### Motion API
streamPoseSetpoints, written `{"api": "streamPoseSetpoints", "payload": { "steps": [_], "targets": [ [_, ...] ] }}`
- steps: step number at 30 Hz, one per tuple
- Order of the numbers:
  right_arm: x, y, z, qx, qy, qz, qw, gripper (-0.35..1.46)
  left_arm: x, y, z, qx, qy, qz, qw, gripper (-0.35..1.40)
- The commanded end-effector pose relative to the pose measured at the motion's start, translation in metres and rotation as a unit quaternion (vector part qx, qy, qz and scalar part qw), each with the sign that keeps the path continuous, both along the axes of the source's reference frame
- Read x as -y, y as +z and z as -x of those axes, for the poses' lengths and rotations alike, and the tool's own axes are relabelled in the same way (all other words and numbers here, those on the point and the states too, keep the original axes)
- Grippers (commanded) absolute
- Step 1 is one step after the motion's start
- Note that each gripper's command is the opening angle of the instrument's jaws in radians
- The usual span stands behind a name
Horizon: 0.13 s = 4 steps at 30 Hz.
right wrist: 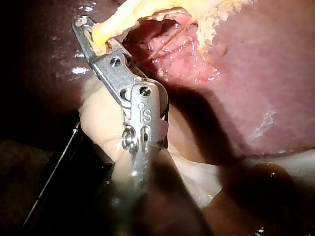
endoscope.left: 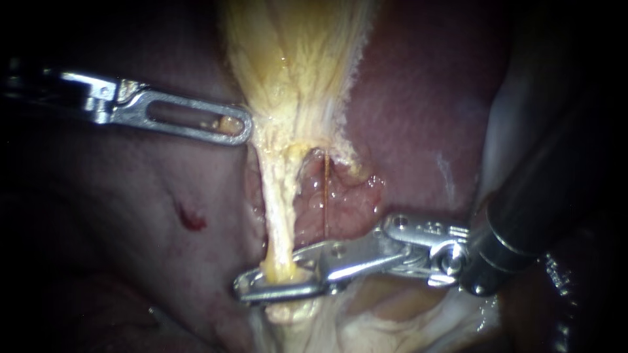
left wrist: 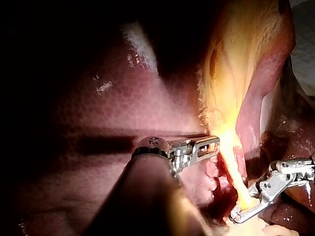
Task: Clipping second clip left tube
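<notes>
Closest to the lens, the dark shaft of the right instrument (endoscope.left: 252,285) enters from the lower right of the endoscope view and reaches to lower centre. Its two jaws are clamped there on the left tube (endoscope.left: 278,209), one on either side of it. That tube, a pale yellow cord, runs almost straight down the frame from the gallbladder (endoscope.left: 294,59) at top centre. Its long axis therefore lies nearly square to the jaws, which cross it from the right near its lower end. No clip can be made out on it. Just right of the tube hangs a thinner reddish strand (endoscope.left: 324,189), which appears to lie outside the grip. Higher up, the left instrument (endoscope.left: 239,125) comes in from the upper left, its jaws closed on the gallbladder's edge, apparently keeping the tube taut. Dark red liver (endoscope.left: 418,111) fills the background. A clip set now would land low on the tube, and looks to depend on that square crossing.
</notes>
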<state>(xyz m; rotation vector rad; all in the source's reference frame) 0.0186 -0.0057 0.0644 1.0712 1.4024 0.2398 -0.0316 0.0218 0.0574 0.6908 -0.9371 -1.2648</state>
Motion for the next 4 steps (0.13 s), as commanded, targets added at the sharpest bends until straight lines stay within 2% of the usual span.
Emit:
{"api": "streamPoseSetpoints", "payload": {
  "steps": [1,4],
  "targets": [
    [0.0000,0.0000,0.0000,0.000,0.000,0.000,1.0000,-0.35,0.0000,0.0000,0.0000,0.000,0.000,0.000,1.0000,-0.35],
    [0.0000,0.0001,0.0000,0.000,0.000,0.000,1.0000,-0.35,0.0000,0.0000,0.0000,0.000,0.000,0.000,1.0000,-0.35]
  ]
}}
